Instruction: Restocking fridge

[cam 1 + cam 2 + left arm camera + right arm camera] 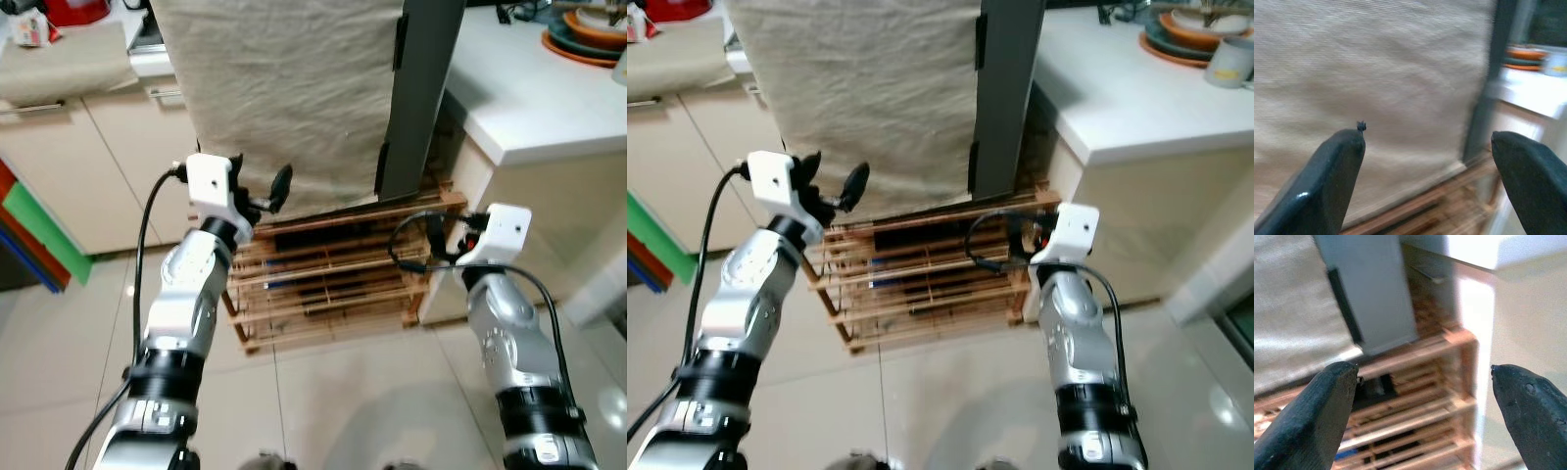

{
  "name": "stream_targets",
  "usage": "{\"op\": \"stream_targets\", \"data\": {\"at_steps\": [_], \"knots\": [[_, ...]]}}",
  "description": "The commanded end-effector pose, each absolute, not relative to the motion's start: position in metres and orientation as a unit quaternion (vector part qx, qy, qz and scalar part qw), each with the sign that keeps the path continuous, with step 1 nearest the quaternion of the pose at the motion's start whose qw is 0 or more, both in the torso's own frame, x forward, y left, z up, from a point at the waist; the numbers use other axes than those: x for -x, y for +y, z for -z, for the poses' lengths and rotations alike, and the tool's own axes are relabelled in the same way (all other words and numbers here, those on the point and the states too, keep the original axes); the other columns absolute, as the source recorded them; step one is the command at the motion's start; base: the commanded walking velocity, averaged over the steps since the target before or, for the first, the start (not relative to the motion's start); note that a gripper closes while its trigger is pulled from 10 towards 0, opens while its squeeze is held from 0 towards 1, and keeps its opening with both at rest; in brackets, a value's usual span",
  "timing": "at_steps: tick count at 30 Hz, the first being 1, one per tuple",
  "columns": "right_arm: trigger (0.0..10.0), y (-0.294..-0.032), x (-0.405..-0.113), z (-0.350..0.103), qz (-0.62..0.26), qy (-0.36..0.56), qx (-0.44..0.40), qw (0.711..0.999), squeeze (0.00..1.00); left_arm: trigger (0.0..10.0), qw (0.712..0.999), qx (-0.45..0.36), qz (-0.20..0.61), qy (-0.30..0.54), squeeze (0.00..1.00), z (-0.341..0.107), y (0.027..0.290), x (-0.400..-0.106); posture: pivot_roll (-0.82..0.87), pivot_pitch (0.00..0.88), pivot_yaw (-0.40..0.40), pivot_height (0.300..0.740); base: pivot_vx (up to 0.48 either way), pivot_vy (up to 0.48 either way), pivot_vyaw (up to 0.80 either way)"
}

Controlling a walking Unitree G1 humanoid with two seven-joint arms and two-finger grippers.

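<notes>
Fridge (421, 88): we see a grey unit draped in beige cloth (284, 98), standing on a wooden slatted rack (333, 274).
Rack contents: dark items between the slats; we cannot identify them.
Left gripper (263, 191): raised before the cloth, fingers wide apart, holding nothing.
Right gripper (1422, 406): facing the rack's right end, fingers wide apart, holding nothing.
Counter (529, 88): white, right of the fridge, carrying stacked plates (585, 34).

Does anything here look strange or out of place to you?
The fridge is draped in a wrinkled beige cloth and stands on a low wooden rack, an unusual setup. Nothing looks spilled or broken.
</notes>
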State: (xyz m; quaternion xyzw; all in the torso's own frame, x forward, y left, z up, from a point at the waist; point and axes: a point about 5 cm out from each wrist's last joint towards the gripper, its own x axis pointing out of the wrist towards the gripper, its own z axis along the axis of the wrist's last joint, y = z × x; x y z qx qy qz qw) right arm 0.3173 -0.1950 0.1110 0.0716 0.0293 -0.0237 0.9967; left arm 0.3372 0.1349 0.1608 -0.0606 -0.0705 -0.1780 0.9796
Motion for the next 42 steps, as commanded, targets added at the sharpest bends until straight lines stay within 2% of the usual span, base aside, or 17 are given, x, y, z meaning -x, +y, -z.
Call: {"op": "stream_targets", "data": {"at_steps": [1, 10, 12, 13, 14, 15, 18, 20, 26, 30, 42], "knots": [[10.0, -0.196, -0.313, -0.108, 0.030, 0.030, -0.065, 0.997, 0.00, 10.0, 0.980, 0.065, 0.181, -0.050, 0.00, -0.153, 0.136, -0.335, -0.08, 0.000, 0.087, 0.740, 0.000, 0.450, -0.69], [10.0, -0.200, -0.308, -0.107, 0.039, 0.021, -0.048, 0.998, 0.00, 10.0, 0.983, 0.048, 0.176, -0.030, 0.00, -0.149, 0.136, -0.336, -0.09, 0.000, 0.091, 0.740, 0.000, 0.477, -0.62], [10.0, -0.193, -0.307, -0.107, 0.016, 0.018, -0.026, 0.999, 0.00, 10.0, 0.986, 0.012, 0.160, -0.049, 0.00, -0.152, 0.138, -0.337, -0.09, 0.000, 0.091, 0.740, 0.000, 0.480, 0.00], [10.0, -0.181, -0.306, -0.110, -0.016, 0.012, -0.008, 1.000, 0.00, 10.0, 0.987, -0.012, 0.156, -0.041, 0.00, -0.150, 0.138, -0.338, -0.09, 0.000, 0.093, 0.740, 0.000, 0.000, 0.00], [10.0, -0.181, -0.306, -0.110, -0.016, 0.012, -0.008, 1.000, 0.00, 10.0, 0.987, -0.012, 0.156, -0.041, 0.00, -0.150, 0.138, -0.338, -0.09, 0.000, 0.093, 0.740, 0.000, 0.000, 0.00], [10.0, -0.164, -0.306, -0.115, -0.052, 0.000, 0.004, 0.999, 0.00, 10.0, 0.986, -0.013, 0.161, -0.033, 0.00, -0.148, 0.136, -0.339, -0.10, 0.000, 0.095, 0.740, 0.000, 0.000, 0.00], [10.0, -0.140, -0.307, -0.123, -0.096, -0.019, 0.012, 0.995, 0.00, 10.0, 0.984, 0.007, 0.172, -0.040, 0.00, -0.150, 0.134, -0.338, -0.10, 0.000, 0.094, 0.740, 0.097, 0.119, 0.00], [10.0, -0.138, -0.307, -0.124, -0.101, -0.020, 0.010, 0.995, 0.00, 10.0, 0.985, 0.006, 0.171, -0.038, 0.00, -0.149, 0.134, -0.338, -0.10, 0.000, 0.089, 0.740, 0.311, 0.352, 0.00], [10.0, -0.143, -0.306, -0.121, -0.093, -0.013, 0.000, 0.996, 0.00, 10.0, 0.985, 0.017, 0.168, -0.032, 0.00, -0.146, 0.132, -0.337, -0.09, 0.000, 0.079, 0.740, 0.344, 0.334, 0.00], [10.0, -0.152, -0.306, -0.117, -0.073, 0.001, -0.013, 0.997, 0.00, 10.0, 0.986, 0.014, 0.164, -0.021, 0.00, -0.140, 0.133, -0.336, -0.09, 0.000, 0.077, 0.740, 0.000, 0.473, 0.00], [10.0, -0.157, -0.305, -0.112, -0.067, 0.010, -0.017, 0.998, 0.00, 10.0, 0.981, 0.040, 0.184, -0.037, 0.00, -0.145, 0.133, -0.332, -0.08, 0.000, 0.072, 0.740, -0.070, 0.439, -0.75]]}}
